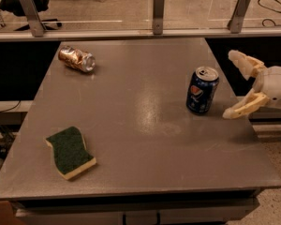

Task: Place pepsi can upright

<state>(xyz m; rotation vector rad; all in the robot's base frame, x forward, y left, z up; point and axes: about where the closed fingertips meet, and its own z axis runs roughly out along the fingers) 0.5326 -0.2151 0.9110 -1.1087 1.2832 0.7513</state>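
The pepsi can (202, 90) is dark blue with a round red-white-blue logo and a silver top. It stands upright on the grey table (140, 125), near the right edge. My gripper (235, 84) is just to the right of the can, with its cream fingers spread wide and not touching it. One finger (241, 62) points toward the back, the other finger (241, 107) toward the front. The gripper holds nothing.
A copper-brown can (77, 59) lies on its side at the back left of the table. A green and yellow sponge (70, 152) lies at the front left. A glass barrier with metal posts (158, 11) runs along the table's far edge.
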